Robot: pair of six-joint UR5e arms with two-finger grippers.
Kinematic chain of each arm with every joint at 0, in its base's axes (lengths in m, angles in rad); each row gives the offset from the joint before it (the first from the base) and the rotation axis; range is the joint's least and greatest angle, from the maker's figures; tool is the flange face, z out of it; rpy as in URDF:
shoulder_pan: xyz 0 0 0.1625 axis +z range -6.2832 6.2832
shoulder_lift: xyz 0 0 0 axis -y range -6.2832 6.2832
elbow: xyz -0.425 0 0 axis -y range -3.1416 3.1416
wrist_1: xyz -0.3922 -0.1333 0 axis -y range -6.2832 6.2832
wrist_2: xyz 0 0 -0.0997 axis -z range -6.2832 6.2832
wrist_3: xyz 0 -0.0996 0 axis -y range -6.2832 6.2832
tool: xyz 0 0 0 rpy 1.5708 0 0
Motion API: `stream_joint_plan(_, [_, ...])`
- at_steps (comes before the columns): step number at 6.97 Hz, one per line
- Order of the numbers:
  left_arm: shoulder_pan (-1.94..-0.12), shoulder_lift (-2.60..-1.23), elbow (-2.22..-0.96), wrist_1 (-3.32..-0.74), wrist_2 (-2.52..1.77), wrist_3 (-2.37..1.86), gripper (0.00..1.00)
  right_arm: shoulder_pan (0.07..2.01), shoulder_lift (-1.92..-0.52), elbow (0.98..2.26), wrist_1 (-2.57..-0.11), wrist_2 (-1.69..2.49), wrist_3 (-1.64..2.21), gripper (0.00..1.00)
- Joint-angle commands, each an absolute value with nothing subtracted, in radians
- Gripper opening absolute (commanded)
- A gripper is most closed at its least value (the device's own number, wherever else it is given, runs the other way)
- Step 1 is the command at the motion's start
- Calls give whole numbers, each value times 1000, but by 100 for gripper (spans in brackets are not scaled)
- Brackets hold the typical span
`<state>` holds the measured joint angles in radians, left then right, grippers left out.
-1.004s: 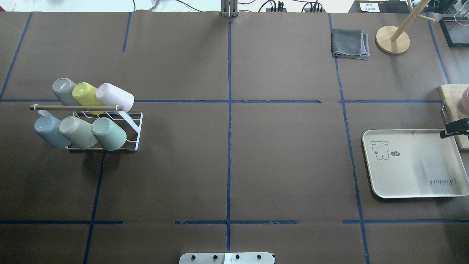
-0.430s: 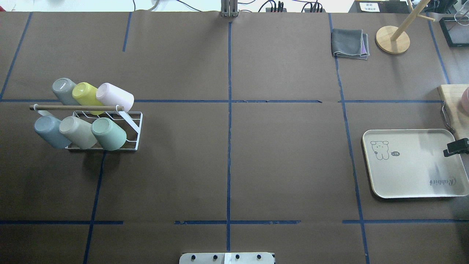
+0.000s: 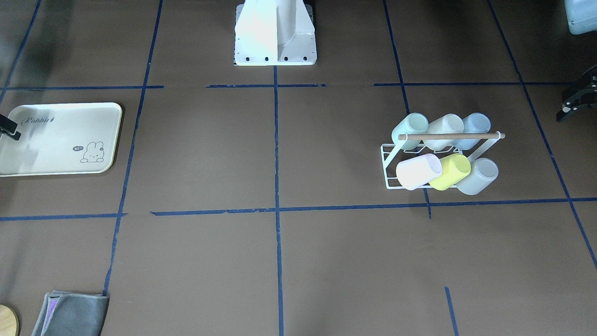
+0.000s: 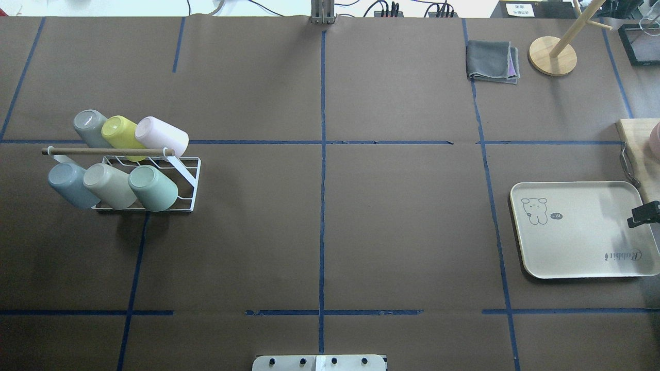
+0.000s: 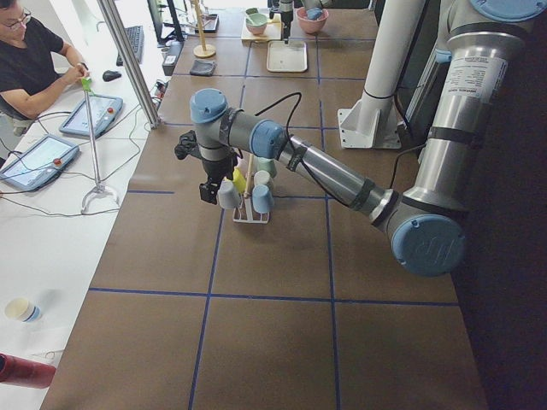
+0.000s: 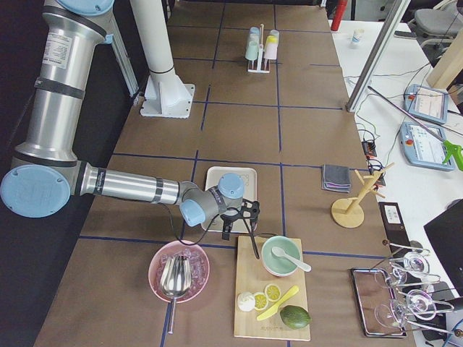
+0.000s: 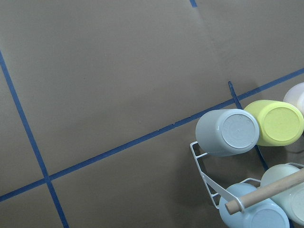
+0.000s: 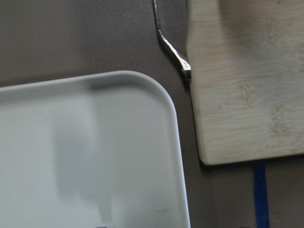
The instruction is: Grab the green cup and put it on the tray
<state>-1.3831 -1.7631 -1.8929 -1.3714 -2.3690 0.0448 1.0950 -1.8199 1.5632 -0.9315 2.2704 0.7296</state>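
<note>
- Front: the green cup [image 3: 410,130] lies tilted on the rack [image 3: 452,136], in the row nearer the robot, at the end toward the tray [image 3: 60,140] but well apart from it. The left gripper [image 3: 571,105] sits beyond the rack's other end; I cannot tell how its jaws stand.
- Overhead: the right gripper [image 4: 643,214] hangs at the tray's outer edge, and its jaws are unreadable too.
- Left wrist: only the grey cup [image 7: 228,133], yellow cup [image 7: 275,122] and blue cup [image 7: 251,213] show clearly. The left gripper should probably cross the rack to the green cup and draw it off along its tilt.
</note>
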Motion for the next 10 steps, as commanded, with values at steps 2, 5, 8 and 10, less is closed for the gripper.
stream_joint_plan(2, [-1378,-1778,-1893,-1371,-2338,48,100,1095,-1821,1548,-933,2278,726,65])
stream_joint_plan(5, [-1376,-1781,-1893,-1371,-2333,48,100,1095,-1827,1537,-931,2279,724,49])
stream_joint_plan(8, [-1376,-1781,-1891,-1371,-2332,48,100,1095,-1827,1537,-933,2279,724,45])
stream_joint_plan(10, [-1376,-1781,-1891,-1371,-2332,49,100,1095,-1827,1537,-933,2281,726,36])
